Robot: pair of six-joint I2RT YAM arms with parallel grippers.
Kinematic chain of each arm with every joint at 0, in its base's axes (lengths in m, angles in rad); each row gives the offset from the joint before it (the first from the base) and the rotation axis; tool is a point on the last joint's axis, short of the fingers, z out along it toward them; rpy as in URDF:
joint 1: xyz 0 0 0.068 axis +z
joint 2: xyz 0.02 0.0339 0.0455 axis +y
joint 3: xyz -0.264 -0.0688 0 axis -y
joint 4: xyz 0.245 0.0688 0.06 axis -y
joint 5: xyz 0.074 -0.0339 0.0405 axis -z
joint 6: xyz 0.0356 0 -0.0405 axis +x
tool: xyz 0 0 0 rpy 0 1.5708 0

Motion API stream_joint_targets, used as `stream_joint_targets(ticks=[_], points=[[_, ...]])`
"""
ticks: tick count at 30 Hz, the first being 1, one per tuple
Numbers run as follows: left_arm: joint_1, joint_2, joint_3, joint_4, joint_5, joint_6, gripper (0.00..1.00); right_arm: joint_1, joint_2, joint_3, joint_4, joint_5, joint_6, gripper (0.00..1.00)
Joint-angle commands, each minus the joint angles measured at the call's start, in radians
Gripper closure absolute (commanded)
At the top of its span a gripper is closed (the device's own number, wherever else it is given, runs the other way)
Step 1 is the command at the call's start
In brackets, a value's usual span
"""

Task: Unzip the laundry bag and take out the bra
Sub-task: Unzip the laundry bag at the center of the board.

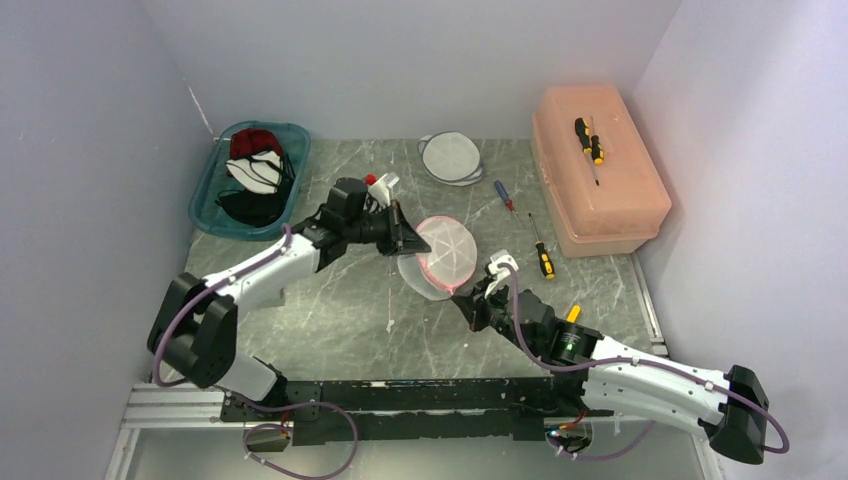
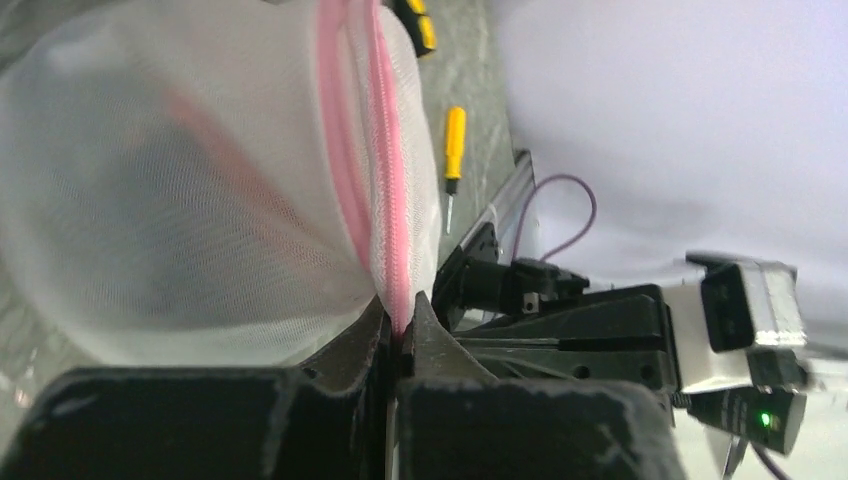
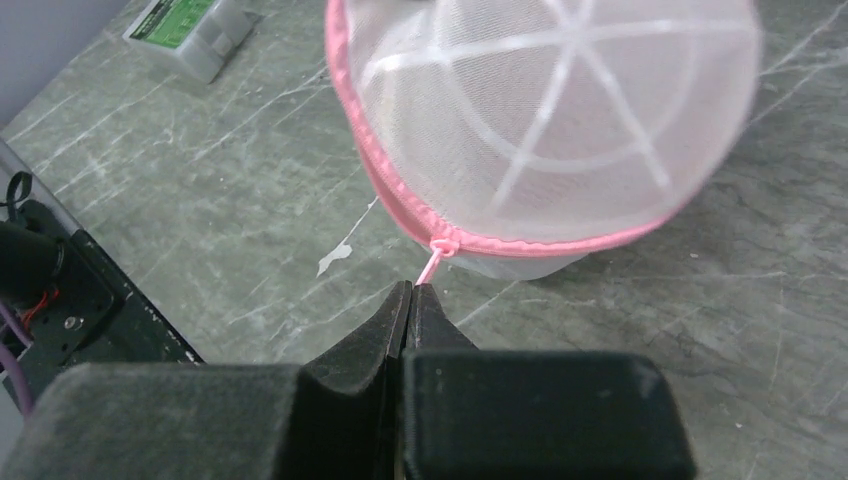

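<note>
**Bag held at both ends, zip not yet run**

Well to the left of the bag, a teal bin [image 1: 245, 180] holds a heap of dark and white garments. Next comes the left pincer [image 1: 405, 240], at the bag's left edge. Its fingers are pressed together on the pink zip [image 2: 385, 150], with mesh bunched on either side of the bite.

The bag [image 1: 445, 255] itself is in the middle of the tabletop [image 1: 330, 300], a small domed pouch of white mesh with pale ribs. It looks light and floppy, stiff only along those ribs and the zip band. It will sag and twist if pulled at one point, so the left hold on the band is the sensible anchor. I cannot make out the bra through the mesh.

At the bag's near right edge the right pincer [image 3: 410, 295] is clamped shut on the thin pink zip pull [image 3: 432, 262], which runs straight into its tips. That tab is small and slick, so I'd expect it to slip out unless drawn along the line of the zip.

Behind the bag lies a second flat mesh pouch [image 1: 450, 157]. To the bag's right lie two screwdrivers [image 1: 540, 258], and beyond them an orange toolbox [image 1: 598, 170].
</note>
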Motion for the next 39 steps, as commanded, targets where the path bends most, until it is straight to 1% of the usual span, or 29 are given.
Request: stream_joint_targets(ticks=[1,4,5,8,10,11,12,14,16,17,20,24,26,29,32,39], points=[[0.006,0.091,0.131,0.025,0.229,0.208,0.97,0.011,0.021,0.039,0.005,-0.054,-0.027,1.00],[0.006,0.164,0.108,0.103,0.261,0.200,0.97,0.014,0.070,0.020,0.048,-0.065,0.006,1.00],[0.006,0.184,0.095,0.120,0.264,0.196,0.95,0.013,0.089,0.017,0.063,-0.067,0.015,1.00],[0.008,0.210,0.038,0.147,0.210,0.173,0.72,0.014,0.150,0.022,0.092,-0.072,0.035,1.00],[0.010,0.189,0.007,0.125,0.162,0.168,0.47,0.015,0.184,0.028,0.112,-0.077,0.042,1.00],[0.012,0.168,-0.004,0.099,0.129,0.169,0.37,0.014,0.202,0.034,0.118,-0.081,0.043,1.00],[0.014,0.142,-0.012,0.063,0.096,0.174,0.29,0.015,0.216,0.043,0.121,-0.083,0.043,1.00],[0.017,0.079,-0.014,-0.054,0.018,0.191,0.19,0.015,0.248,0.058,0.128,-0.087,0.044,1.00],[0.016,0.004,-0.010,-0.182,-0.088,0.195,0.16,0.015,0.269,0.080,0.128,-0.089,0.044,1.00],[0.016,-0.037,-0.011,-0.250,-0.138,0.186,0.07,0.014,0.278,0.088,0.127,-0.087,0.048,1.00],[0.009,-0.168,-0.050,-0.400,-0.230,0.135,0.05,0.015,0.305,0.109,0.135,-0.088,0.053,1.00],[-0.027,-0.364,-0.128,-0.495,-0.334,0.008,0.05,0.014,0.354,0.131,0.145,-0.091,0.059,1.00],[-0.070,-0.443,-0.172,-0.496,-0.392,-0.079,0.05,0.015,0.375,0.145,0.154,-0.097,0.058,1.00],[-0.156,-0.506,-0.243,-0.419,-0.438,-0.212,0.05,0.014,0.400,0.161,0.171,-0.122,0.052,1.00],[-0.201,-0.479,-0.250,-0.333,-0.468,-0.278,0.05,0.015,0.422,0.172,0.194,-0.164,0.036,1.00],[-0.209,-0.286,-0.148,-0.291,-0.509,-0.275,0.05,0.014,0.424,0.179,0.203,-0.235,0.000,1.00]])
